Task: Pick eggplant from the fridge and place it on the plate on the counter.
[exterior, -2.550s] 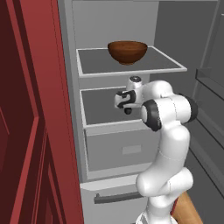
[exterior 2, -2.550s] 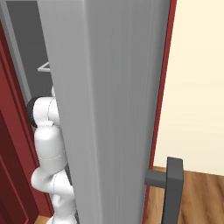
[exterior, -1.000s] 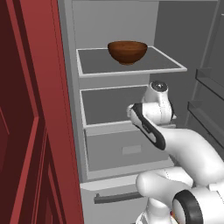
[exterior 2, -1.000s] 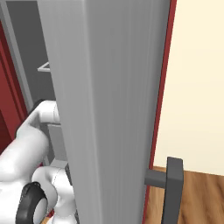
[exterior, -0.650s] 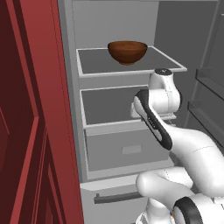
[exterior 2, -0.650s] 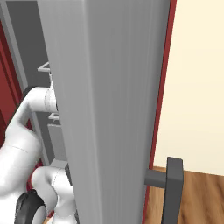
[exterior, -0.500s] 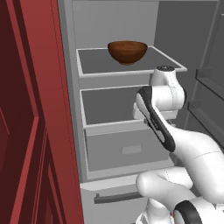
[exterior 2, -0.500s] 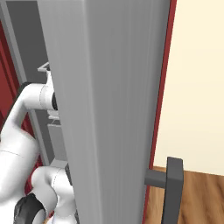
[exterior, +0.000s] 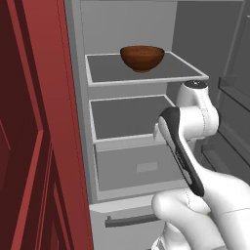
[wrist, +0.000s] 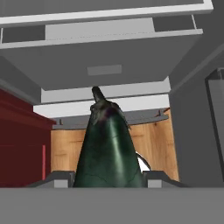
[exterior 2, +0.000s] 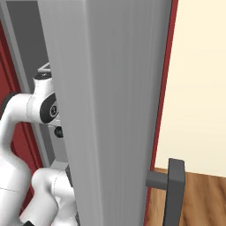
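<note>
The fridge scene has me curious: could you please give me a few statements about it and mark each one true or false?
1. The gripper is shut on the eggplant. True.
2. A white plate sits on the fridge's top shelf. False: a brown wooden bowl sits there.
3. The fridge stands open, its shelves and drawer exposed in the left base view. True.
4. The eggplant lies on the middle shelf. False: it is held between the fingers, and that shelf carries nothing visible.
5. The fridge door has a dark bar handle. True.
</note>
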